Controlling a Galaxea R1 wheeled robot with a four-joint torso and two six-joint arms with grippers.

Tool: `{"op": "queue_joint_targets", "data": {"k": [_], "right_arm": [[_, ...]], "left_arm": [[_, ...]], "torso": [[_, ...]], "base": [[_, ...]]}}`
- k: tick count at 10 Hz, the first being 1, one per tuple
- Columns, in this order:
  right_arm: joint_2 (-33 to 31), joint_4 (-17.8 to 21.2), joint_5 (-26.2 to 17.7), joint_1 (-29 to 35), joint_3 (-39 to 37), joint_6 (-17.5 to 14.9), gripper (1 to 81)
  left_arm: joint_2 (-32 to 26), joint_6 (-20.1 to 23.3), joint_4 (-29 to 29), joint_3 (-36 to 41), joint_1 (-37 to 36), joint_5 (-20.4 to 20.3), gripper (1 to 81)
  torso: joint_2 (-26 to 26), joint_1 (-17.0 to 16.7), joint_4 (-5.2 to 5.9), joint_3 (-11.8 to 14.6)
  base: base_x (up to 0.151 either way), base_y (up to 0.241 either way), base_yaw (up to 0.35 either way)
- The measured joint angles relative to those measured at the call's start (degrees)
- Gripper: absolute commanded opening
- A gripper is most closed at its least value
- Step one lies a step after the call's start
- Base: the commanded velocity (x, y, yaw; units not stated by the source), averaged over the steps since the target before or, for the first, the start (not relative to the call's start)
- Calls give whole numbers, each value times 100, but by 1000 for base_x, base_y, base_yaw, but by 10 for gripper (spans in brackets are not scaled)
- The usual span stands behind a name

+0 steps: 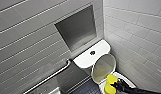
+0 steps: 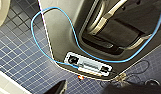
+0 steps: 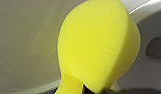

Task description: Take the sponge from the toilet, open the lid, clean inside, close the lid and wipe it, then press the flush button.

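Sponge of bright yellow foam (image 1: 111, 82) squeezed in the right claw (image 1: 115, 86), tips hidden, black arm (image 1: 136, 90) low beside the raised white oval lid (image 1: 104, 68), white ceramic toilet (image 1: 83, 60) cut off at the bowl.

The sponge (image 3: 96, 45) reads to me as soft yellow foam, finely pored and matt. The toilet (image 1: 92, 58) tank is glossy white ceramic; the lid (image 1: 104, 68) looks like smooth plastic with a duller sheen. I see pale wall tiles (image 1: 136, 27) with a light gloss, a polished metal grab bar (image 1: 51, 76), a matt grey wall niche (image 1: 77, 27), and dark blue mosaic floor tiles (image 2: 18, 57) with a slight shine.
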Motion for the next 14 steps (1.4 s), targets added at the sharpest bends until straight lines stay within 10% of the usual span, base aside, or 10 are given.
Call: {"op": "queue_joint_targets", "data": {"k": [8,14], "right_arm": [[1858,1849,-284,66,-2475,23,10],[1576,1976,345,-568,-2180,-20,10]], "left_arm": [[-29,-9,0,2,-2,74,811],[-33,-17,0,2,0,77,811]], "torso": [[0,0,0,-2],[0,0,0,-2]], "base": [[0,0,0],[0,0,0]]}}
